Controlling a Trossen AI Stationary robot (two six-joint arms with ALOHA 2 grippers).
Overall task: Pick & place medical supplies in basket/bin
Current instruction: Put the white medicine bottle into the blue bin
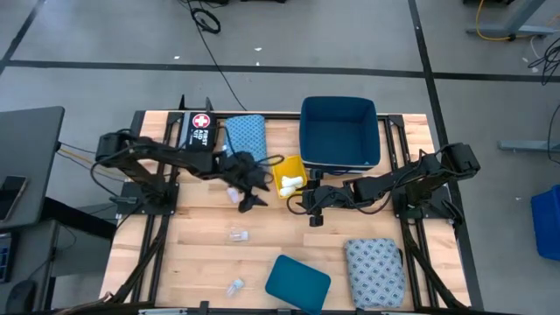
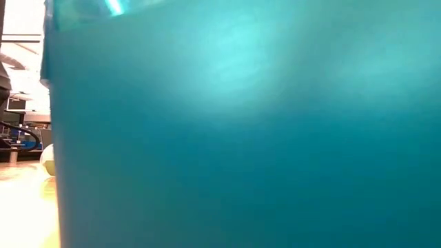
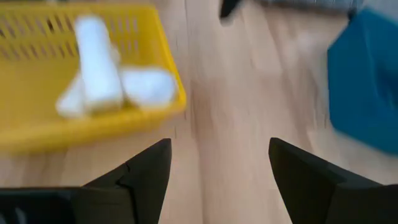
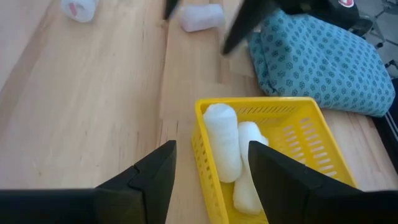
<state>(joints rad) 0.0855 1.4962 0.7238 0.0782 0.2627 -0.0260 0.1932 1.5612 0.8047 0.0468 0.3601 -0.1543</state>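
A yellow basket [image 1: 290, 178] holds several white rolls [image 4: 222, 146] at the table's middle. My left gripper [image 3: 217, 168] is open and empty just left of the basket [image 3: 93, 74]. My right gripper [image 4: 211, 168] is open and empty. Its fingers stand on either side of the basket's near corner [image 4: 200, 112], and I see no touch. One clear packet [image 4: 202, 17] lies on the table by the left gripper [image 1: 259, 184]. The blue patterned pad [image 1: 245, 136] lies at the far side and the grey-blue pad [image 1: 374, 271] at the near right. Clear packets [image 1: 238, 234] lie on the wood.
A dark blue bin [image 1: 339, 131] stands at the far side, right of the basket. A black case with a red-and-white cross [image 1: 199, 129] lies at the far left. A teal object [image 1: 297, 282] at the near edge fills the low view [image 2: 241, 124].
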